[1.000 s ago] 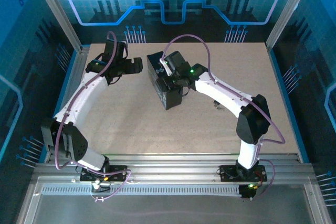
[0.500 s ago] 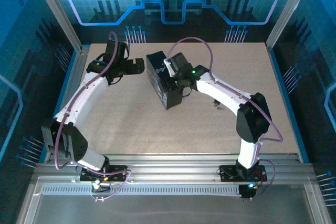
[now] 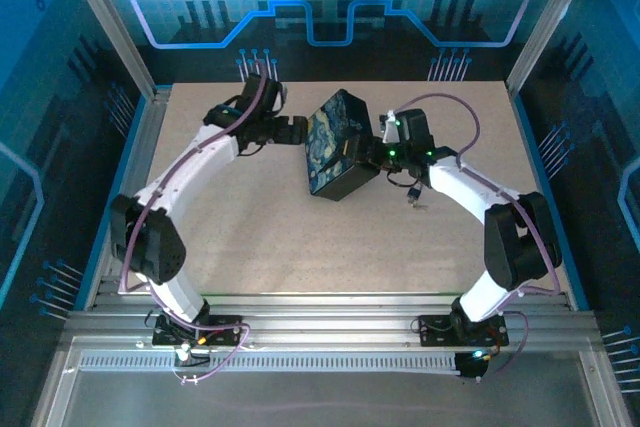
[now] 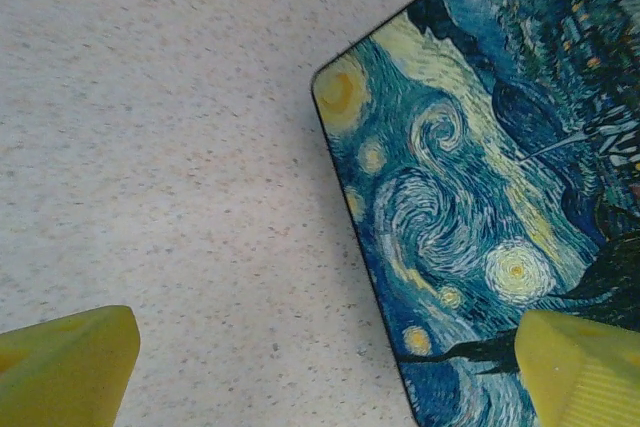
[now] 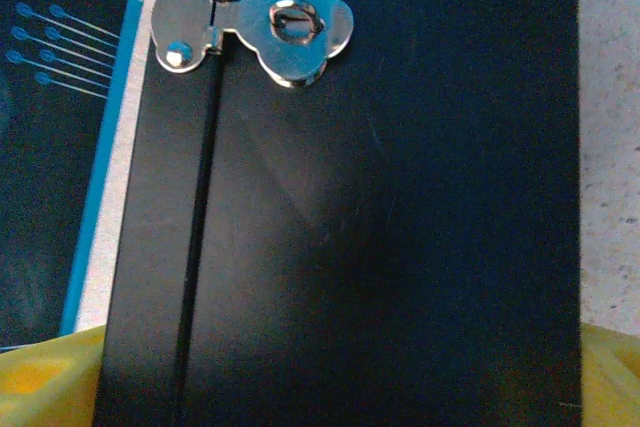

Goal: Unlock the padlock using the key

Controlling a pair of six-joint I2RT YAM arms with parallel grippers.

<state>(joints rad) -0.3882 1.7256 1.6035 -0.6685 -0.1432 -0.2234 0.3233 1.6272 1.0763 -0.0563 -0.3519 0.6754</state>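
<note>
Speckled beige worktop (image 3: 250, 227) carries the key (image 3: 414, 198), a tiny grey piece lying right of the painted box (image 3: 335, 137); right pincer (image 3: 372, 155) straddles that box's dark sides, left pincer (image 3: 298, 131) hangs released over its left edge

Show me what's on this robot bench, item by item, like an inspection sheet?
Surface: pale speckled tabletop, flat.
Job's things: small dark item lying on the table right of the box, possibly the lock or key; too small to tell.
Clutter: box with a swirling-night painting on top; silver hasp on its black side, no lock through it.
Grippers: left fingers open, one over the edge of the painted lid; right fingers straddle the box's black side, grip unclear.
Cables: purple cables run along both arms, looping near the wrists.
Surroundings: blue-lit patterned walls, aluminium frame.
</note>
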